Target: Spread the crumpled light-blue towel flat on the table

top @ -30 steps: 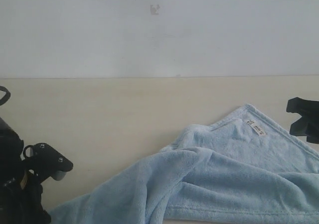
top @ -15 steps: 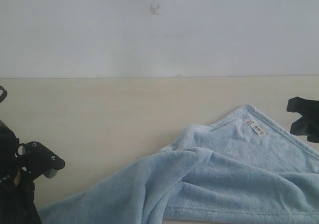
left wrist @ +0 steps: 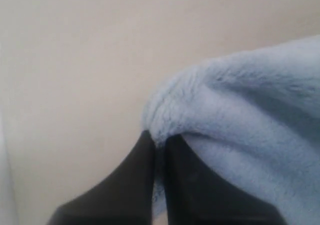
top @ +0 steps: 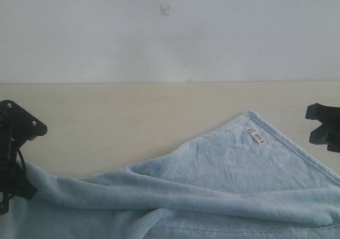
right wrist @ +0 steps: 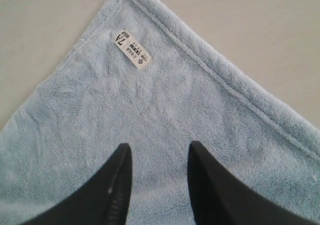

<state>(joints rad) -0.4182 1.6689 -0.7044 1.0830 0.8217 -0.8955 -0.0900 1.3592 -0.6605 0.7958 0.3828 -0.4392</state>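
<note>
The light-blue towel (top: 223, 170) lies on the beige table (top: 106, 111), stretched from the left edge to the right edge of the exterior view. A long fold runs along its near part. Its far corner with the white tag (top: 257, 137) lies flat. My left gripper (left wrist: 159, 137) is shut on a bunched edge of the towel (left wrist: 240, 105), at the far left of the exterior view (top: 16, 164). My right gripper (right wrist: 159, 147) hovers open over the towel (right wrist: 150, 110) short of the tag (right wrist: 132, 50), and holds nothing; it shows at the right edge (top: 323, 127).
A plain white wall (top: 170, 32) rises behind the table's far edge. Bare table (top: 133, 117) shows beyond and left of the towel's corner.
My left gripper has moved left and upward with the towel's edge, drawing the cloth out to the left. The tagged corner slid slightly left. The right arm has stayed put.
</note>
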